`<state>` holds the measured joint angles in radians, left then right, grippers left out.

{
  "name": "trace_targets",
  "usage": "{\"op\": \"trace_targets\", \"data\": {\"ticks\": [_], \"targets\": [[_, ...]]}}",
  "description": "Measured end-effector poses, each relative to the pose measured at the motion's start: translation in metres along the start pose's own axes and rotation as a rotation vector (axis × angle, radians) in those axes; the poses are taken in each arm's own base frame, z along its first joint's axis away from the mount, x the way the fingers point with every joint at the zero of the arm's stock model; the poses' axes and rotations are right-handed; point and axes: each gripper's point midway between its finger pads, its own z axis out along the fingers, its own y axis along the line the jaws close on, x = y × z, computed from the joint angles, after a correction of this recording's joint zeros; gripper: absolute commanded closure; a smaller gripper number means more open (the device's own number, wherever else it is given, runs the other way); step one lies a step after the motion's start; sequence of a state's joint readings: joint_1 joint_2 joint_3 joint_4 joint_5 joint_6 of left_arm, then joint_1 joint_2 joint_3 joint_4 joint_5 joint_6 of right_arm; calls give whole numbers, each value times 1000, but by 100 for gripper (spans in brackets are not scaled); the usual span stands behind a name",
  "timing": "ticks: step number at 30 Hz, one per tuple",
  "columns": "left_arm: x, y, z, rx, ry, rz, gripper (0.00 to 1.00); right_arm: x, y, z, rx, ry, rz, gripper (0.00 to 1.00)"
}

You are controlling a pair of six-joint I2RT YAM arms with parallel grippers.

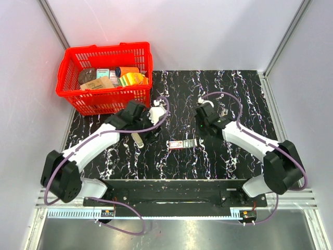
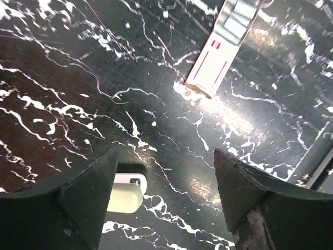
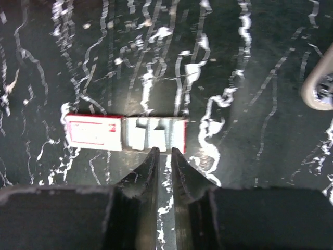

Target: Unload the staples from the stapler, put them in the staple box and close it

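The stapler is a short pale beige strip lying on the black marbled table just left of my left gripper [image 1: 149, 133]. In the left wrist view the strip's end [image 2: 125, 195] shows beside the left finger. My left gripper [image 2: 165, 156] is wide open and empty above the table. My right gripper [image 1: 201, 129] hangs over the table; in the right wrist view its tips [image 3: 161, 151] are shut with nothing between them. I cannot make out the staples for sure.
A flat red-and-white packet [image 1: 182, 144] lies between the grippers, its drawer pulled out; it also shows in the left wrist view [image 2: 213, 65] and the right wrist view [image 3: 125, 133]. A red basket [image 1: 104, 101] of goods stands at the back left. A pale rounded end [image 3: 318, 88] shows at the right wrist view's edge.
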<state>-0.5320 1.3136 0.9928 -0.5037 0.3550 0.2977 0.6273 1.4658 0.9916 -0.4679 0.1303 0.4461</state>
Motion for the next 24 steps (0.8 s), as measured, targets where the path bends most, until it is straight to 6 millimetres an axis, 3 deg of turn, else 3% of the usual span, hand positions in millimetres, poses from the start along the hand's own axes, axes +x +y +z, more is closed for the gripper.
{"op": "trace_targets", "data": {"ticks": [3,7,12,18,24], "targets": [[19,1,21,-4,69,37,21,-3,-24,6,26,1,78,79],[38,8,42,-18,137,70,22,23,-47,18,28,74,156,79],[46,14,58,-52,165,121,25,44,-44,32,-23,143,202,80],[50,1,78,-62,187,199,25,45,-38,50,-78,154,247,81],[54,-8,93,-62,207,248,25,45,-38,55,-109,145,288,82]]}}
